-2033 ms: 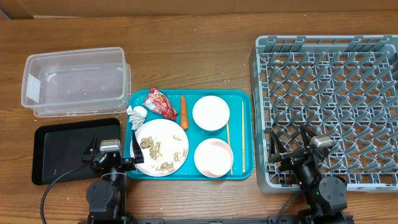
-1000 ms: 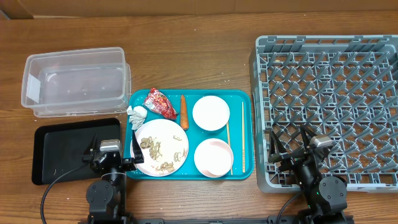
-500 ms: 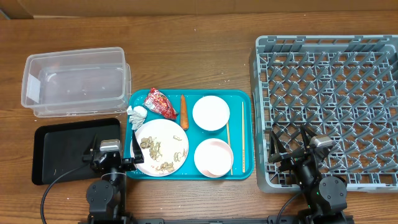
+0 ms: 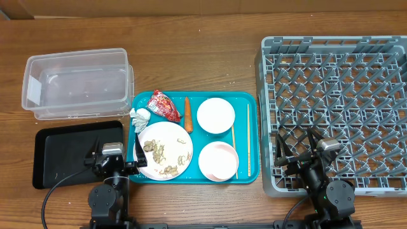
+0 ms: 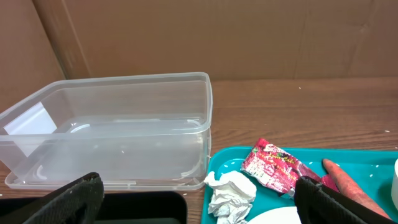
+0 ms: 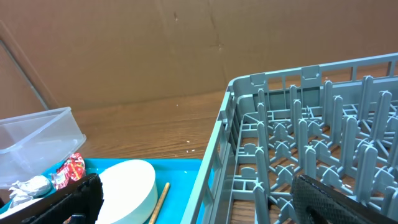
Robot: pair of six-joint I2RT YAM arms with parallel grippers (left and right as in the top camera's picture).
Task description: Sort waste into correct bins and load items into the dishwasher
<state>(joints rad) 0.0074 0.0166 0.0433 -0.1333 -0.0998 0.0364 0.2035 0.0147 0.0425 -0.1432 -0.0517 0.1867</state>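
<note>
A teal tray [image 4: 251, 102] holds a red wrapper [image 4: 164, 105], a crumpled tissue [image 4: 140, 116], a carrot [image 4: 187, 113], a white plate [image 4: 181, 135] with beige scraps [image 4: 166, 154], and two bowls [image 4: 216, 115] [image 4: 218, 160]. The clear tub [image 4: 77, 84] and black tray [image 4: 67, 149] lie to its left, the grey dish rack [image 4: 337, 108] to its right. My left gripper [image 4: 116, 152] hovers open over the black tray's right end, next to the plate. My right gripper [image 4: 297, 152] hangs open over the rack's near left corner. Both are empty. No cup shows.
Two wooden chopsticks [image 4: 234, 149] [image 4: 248, 140] lie on the teal tray beside the bowls. Brown cardboard [image 5: 249, 37] walls off the far side of the wooden table [image 4: 210, 57]. In the left wrist view the tissue [image 5: 231, 194] and wrapper [image 5: 277, 168] lie just ahead.
</note>
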